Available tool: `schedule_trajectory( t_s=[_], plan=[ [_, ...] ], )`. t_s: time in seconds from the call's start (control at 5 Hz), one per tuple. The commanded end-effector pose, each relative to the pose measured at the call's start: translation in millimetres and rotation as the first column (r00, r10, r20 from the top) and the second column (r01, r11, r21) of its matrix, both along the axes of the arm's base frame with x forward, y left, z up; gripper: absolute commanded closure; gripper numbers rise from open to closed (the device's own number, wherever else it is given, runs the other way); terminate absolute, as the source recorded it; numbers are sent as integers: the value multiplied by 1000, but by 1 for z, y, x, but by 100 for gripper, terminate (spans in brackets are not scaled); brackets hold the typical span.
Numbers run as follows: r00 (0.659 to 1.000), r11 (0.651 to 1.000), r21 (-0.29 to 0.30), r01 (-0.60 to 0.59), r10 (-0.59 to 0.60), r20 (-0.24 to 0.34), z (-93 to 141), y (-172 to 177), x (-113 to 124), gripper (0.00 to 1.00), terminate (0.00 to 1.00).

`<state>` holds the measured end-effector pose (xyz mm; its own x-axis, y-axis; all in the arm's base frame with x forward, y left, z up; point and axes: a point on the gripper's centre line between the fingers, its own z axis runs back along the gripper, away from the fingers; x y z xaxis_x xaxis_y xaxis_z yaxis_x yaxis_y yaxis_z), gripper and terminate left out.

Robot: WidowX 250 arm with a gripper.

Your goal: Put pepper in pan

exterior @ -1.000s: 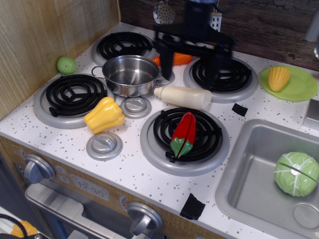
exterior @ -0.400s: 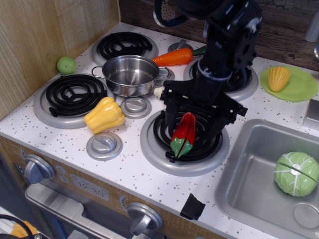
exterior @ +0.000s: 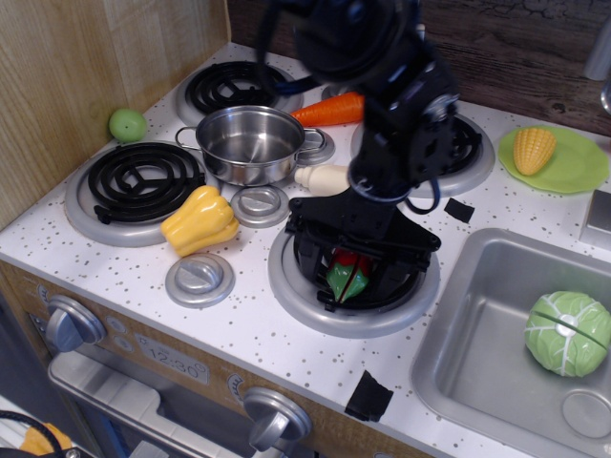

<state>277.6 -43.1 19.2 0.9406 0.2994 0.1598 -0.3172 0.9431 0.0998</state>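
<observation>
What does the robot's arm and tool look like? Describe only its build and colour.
The arm is matte black throughout, bulky and rounded at its joints, with a dark cable looping near the top. It ends in a wide black tool with a flat, flared crossbar and two black fingers. No markings are readable.

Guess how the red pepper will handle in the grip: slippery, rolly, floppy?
The pepper looks like glossy moulded plastic, so probably stiff and a bit slippery. Its tapered, rounded shape could twist or squirt from the gripper. Lying across the burner coils, it seems unlikely to roll.

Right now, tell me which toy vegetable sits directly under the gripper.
The red chili pepper on the front right burner; the gripper straddles it. The yellow bell pepper and carrot lie apart.
</observation>
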Motion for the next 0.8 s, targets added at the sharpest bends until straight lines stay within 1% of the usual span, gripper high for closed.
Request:
schedule_trajectory(
  t_s=[0.0,0.2,0.4,0.6],
  plan=[
    [999,998,-54,-14,17,49,18,13,6,100,0],
    [1000,1000,-16,-9,9,6,45,42,16,100,0],
    [997,999,35,-12,14,-75,73,90,33,100,0],
    [991,996,94,-6,18,-129,84,129,46,100,0]
  ],
)
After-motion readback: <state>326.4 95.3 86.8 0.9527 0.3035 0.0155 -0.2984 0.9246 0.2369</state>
